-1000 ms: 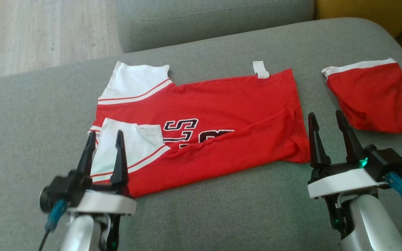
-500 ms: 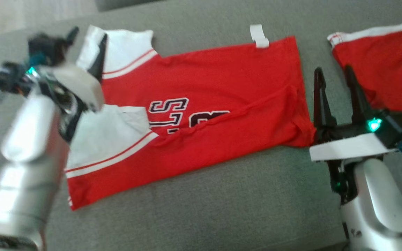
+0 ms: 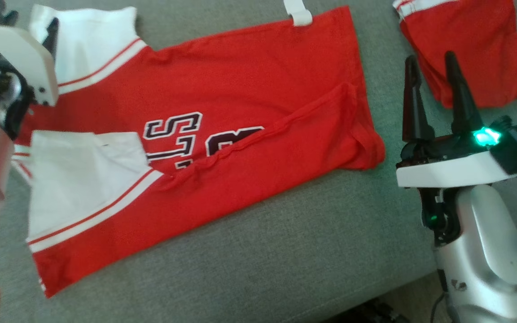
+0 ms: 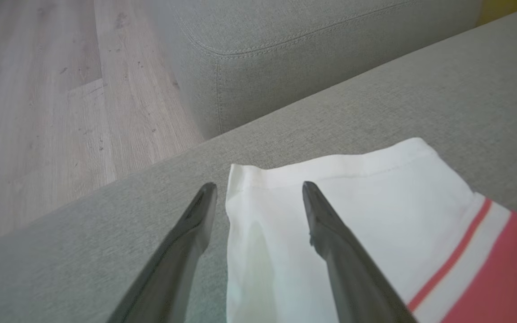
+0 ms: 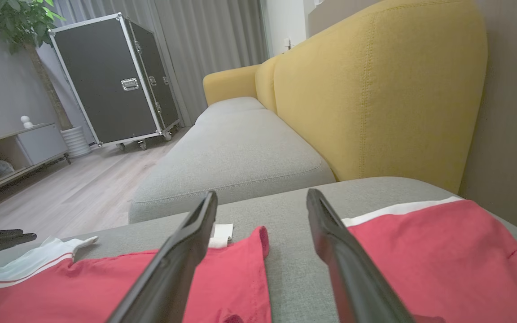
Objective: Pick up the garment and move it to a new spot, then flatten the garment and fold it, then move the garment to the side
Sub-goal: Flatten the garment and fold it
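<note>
The garment (image 3: 240, 89) is a red jersey with white sleeves and dark lettering, spread on the grey sofa cushion (image 3: 258, 251), its near hem folded up over the front. My left gripper (image 4: 258, 186) is open above the far white sleeve (image 4: 375, 202); one finger hangs over the cushion, the other over the sleeve's corner. Its white wrist housing (image 3: 20, 58) sits at the head view's upper left. My right gripper (image 3: 430, 57) stands open and empty just right of the jersey's edge, in the gap before a second red piece.
A folded red garment with a white band (image 3: 474, 49) lies right of my right gripper. Wooden floor (image 4: 38, 112) and another grey cushion (image 4: 308, 54) lie beyond the far sleeve. A yellow sofa back (image 5: 375, 89) and a black wheeled case (image 5: 110, 76) stand further off.
My left arm has swung from the near white sleeve to the far one. The head camera has tilted down and closer. The right gripper has kept its place beside the jersey.
</note>
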Robot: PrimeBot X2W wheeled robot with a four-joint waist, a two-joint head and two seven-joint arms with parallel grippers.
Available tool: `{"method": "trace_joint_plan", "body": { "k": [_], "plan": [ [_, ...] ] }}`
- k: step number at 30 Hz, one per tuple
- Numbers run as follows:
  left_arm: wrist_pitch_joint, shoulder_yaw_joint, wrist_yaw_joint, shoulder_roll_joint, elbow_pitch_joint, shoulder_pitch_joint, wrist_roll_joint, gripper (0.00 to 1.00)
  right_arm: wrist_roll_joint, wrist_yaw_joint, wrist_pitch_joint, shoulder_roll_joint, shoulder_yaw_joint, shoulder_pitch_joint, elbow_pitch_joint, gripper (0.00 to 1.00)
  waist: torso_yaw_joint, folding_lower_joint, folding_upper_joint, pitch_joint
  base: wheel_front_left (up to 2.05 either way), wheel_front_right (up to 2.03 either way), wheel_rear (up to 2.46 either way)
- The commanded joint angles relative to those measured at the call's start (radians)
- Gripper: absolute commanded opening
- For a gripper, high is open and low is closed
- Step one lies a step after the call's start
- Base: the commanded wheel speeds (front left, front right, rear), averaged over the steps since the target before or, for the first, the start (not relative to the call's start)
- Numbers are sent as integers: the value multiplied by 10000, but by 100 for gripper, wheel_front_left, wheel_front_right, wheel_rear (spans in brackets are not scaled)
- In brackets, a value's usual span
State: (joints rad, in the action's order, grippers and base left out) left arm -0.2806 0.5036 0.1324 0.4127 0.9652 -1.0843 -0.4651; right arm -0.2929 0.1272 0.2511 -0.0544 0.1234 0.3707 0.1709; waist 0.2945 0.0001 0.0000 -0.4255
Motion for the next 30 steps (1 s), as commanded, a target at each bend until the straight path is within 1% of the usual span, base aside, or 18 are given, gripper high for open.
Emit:
{"method": "trace_joint_plan", "body": {
  "k": [1, 7, 12, 14, 16, 17, 18, 20, 24, 30],
  "plan": [
    [11, -217, -19, 544, -180, -527, -72, 100, -81, 35, 106, 41, 160, 209, -377, 100, 207, -1, 0, -240, 0, 0, 0],
    [-118, -36, -18, 600, 709, -1228, -143, 100, -166, 35, 106, 41, 94, 109, -742, 100, 467, -1, 0, -660, 0, 0, 0],
    [-251, 57, -19, 504, 1298, -1566, -189, 100, -200, 35, 106, 41, -84, 50, -1145, 100, 558, -1, 0, -829, 0, 0, 0],
    [-474, 129, -19, 439, 1530, -1619, -262, 100, -158, 35, 107, 41, -93, 28, -1194, 100, 568, -1, 0, -866, 0, 0, 0],
    [-924, 182, -19, 347, 1806, -1641, -405, 100, -98, 35, 107, 41, -152, 24, -1246, 100, 546, -1, 0, -889, 0, 0, 0],
    [-1223, 182, -19, 308, 1978, -1661, -487, 31, -61, 35, 107, 41, -206, 32, -1298, 100, 527, -1, 0, -888, 0, 0, 0],
    [-1444, 263, -19, 246, 2045, -1667, -510, 0, -27, 35, 107, 41, -262, 28, -1354, 100, 489, -1, 0, -876, 0, 0, 0],
    [-1574, 352, -19, 119, 2016, -1655, -627, 0, 153, 35, 107, 41, -412, -29, -1408, 100, 377, -1, 0, -832, 0, 0, 0],
    [-1093, 444, -18, -94, 1764, -1541, -863, 0, 564, 35, 107, 41, -740, -87, -1319, 100, 80, -1, 0, -631, 0, 0, 0],
    [521, 545, -18, -496, 973, -1336, -1327, 0, 1240, 35, 107, -22, -998, 232, -964, 100, -603, -1, 0, -111, 0, 0, 0]
  ]
}}
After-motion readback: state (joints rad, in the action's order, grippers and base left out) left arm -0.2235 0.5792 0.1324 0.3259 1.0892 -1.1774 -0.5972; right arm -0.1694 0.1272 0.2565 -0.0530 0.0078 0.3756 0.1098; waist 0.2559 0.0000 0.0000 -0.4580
